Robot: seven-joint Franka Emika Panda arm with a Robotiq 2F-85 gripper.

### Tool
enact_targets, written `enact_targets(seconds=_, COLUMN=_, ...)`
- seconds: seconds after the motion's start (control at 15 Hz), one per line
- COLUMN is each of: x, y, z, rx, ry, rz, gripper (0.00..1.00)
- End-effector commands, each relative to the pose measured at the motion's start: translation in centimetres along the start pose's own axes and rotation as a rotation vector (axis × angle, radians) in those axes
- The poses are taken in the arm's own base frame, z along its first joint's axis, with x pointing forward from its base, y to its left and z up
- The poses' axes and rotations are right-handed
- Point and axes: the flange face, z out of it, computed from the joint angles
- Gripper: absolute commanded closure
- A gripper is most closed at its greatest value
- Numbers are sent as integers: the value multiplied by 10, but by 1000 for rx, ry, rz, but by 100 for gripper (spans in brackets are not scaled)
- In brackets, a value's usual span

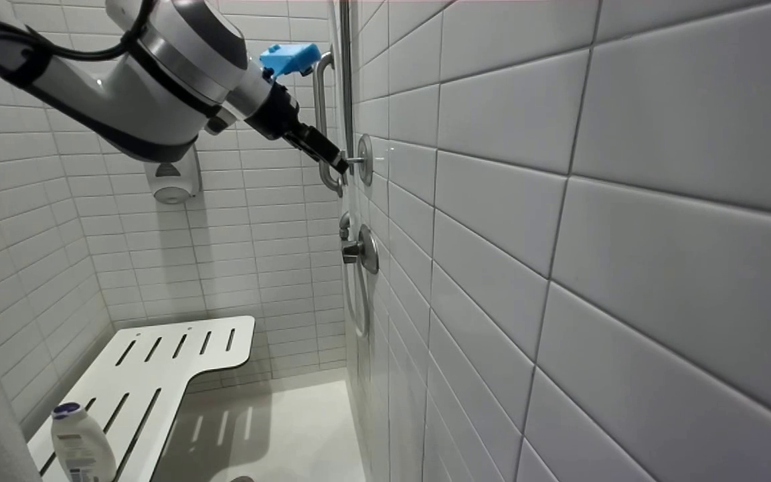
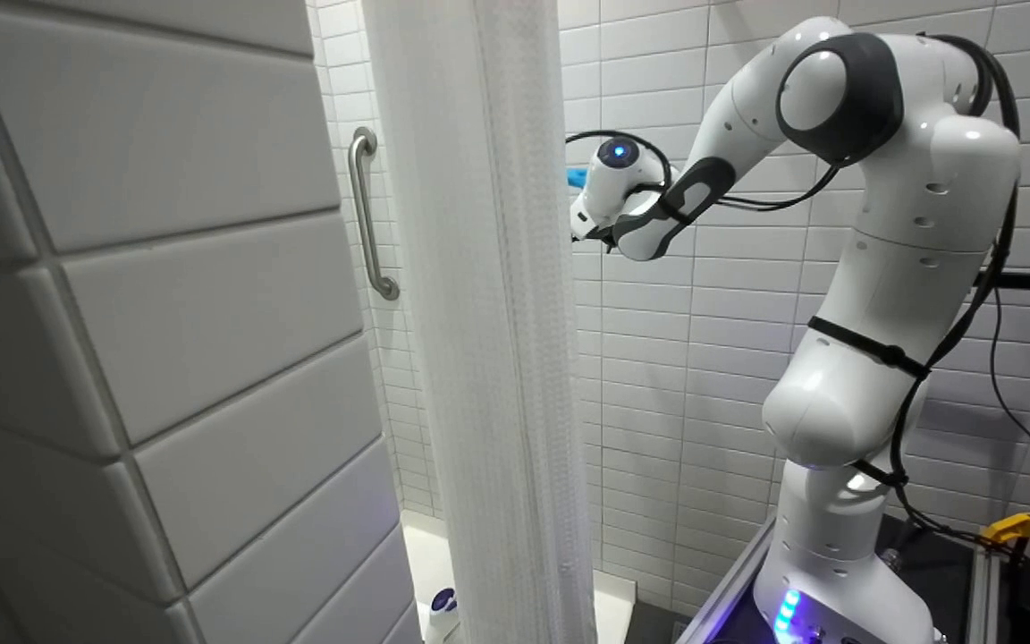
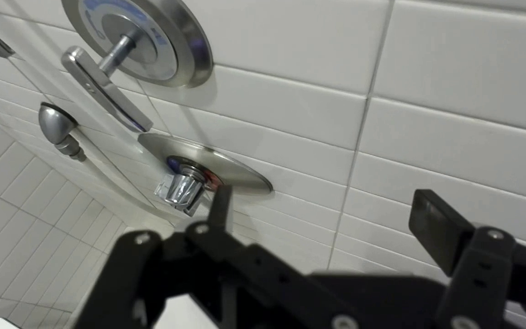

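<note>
Fingers (image 3: 434, 228), two: spread wide apart. Lever handle (image 3: 106, 96), one, metal: near the fingers, up and left of them in the wrist view, outside the gap. Upper plate (image 3: 194, 45), 1 of 2, behind the lever: blue print, too blurred to read. Lower plate (image 3: 240, 170), 2 of 2: blue and red marks. Faceted knob (image 3: 183, 189), one, on the lower plate. Hose fitting (image 3: 56, 122), one, farther left. Bottle (image 1: 83, 445), one, purple cap, standing on slotted bench (image 1: 144, 378): label too small to read.
</note>
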Motion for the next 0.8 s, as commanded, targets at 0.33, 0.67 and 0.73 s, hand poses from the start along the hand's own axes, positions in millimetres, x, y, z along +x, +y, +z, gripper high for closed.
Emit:
enact_targets(seconds=0.33, x=35, y=7, z=41, rx=1, ry=70, rz=-49, gripper=0)
enact_targets(seconds=0.67, x=40, y=11, z=50, rx=-11, ry=78, rz=-58, gripper=0)
enact_targets(seconds=0.73, x=39, y=11, z=50, rx=-12, ry=76, rz=-58, gripper=0)
